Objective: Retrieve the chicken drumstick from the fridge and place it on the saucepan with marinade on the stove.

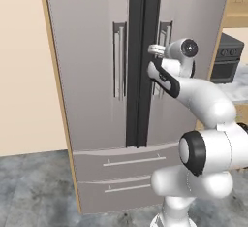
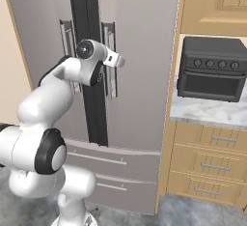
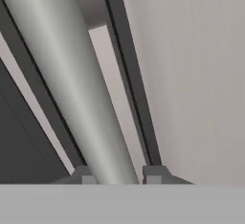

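Clamped two-finger gripper [image 3: 117, 175] on the vertical steel bar handle [image 3: 76, 89] of the right door of the tall grey French-door fridge [image 1: 97, 51], fingertips [image 3: 154, 174] tight on either side. Both doors shut. Black countertop oven [image 2: 212, 68] on the marble counter [image 2: 207, 111] beside it.

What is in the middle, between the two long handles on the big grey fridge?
A black centre strip runs down the fridge between the left handle and right handle, seen in both base views.
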